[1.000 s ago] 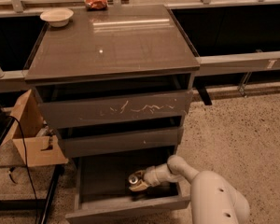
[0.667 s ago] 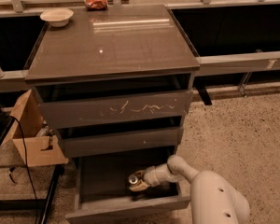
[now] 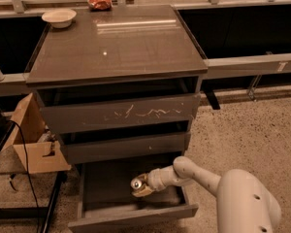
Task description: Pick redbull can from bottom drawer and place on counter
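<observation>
The bottom drawer [image 3: 131, 218] is pulled open below the two other drawers of the cabinet. The redbull can [image 3: 137, 183], silver top towards the camera, is held about midway across it. My gripper [image 3: 141, 187] reaches into the drawer from the right on a white arm and is at the can, its fingers around it. The counter [image 3: 116, 42] is the glossy dark cabinet top above.
A white bowl [image 3: 58, 17] stands at the counter's back left corner and a red snack packet [image 3: 99, 2] on the ledge behind it. A cardboard box [image 3: 33, 140] and a black cable lie left of the cabinet. Speckled floor spreads to the right.
</observation>
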Available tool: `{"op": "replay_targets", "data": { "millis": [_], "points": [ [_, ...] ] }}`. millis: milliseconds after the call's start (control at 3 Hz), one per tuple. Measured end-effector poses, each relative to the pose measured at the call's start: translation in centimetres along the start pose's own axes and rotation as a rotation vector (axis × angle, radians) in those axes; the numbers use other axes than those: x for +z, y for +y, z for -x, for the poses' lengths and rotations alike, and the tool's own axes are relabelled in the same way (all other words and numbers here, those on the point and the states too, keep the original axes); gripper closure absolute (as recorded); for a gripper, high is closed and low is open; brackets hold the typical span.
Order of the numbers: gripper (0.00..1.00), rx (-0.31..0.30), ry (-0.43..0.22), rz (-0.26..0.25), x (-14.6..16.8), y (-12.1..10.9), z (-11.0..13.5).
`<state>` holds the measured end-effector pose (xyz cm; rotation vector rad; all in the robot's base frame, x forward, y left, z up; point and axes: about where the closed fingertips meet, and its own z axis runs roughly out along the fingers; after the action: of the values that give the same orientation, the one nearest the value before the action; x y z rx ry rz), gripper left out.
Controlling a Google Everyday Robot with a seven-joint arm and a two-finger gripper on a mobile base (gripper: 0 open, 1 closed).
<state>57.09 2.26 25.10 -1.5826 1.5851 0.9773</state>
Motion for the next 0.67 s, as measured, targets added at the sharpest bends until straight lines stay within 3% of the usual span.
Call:
{"op": "replay_targets", "data": {
  "millis": [667],
  "points": [
    [1.00,-0.107,0.051,-0.067,-7.7,3.4,14.8]
  ]
}}
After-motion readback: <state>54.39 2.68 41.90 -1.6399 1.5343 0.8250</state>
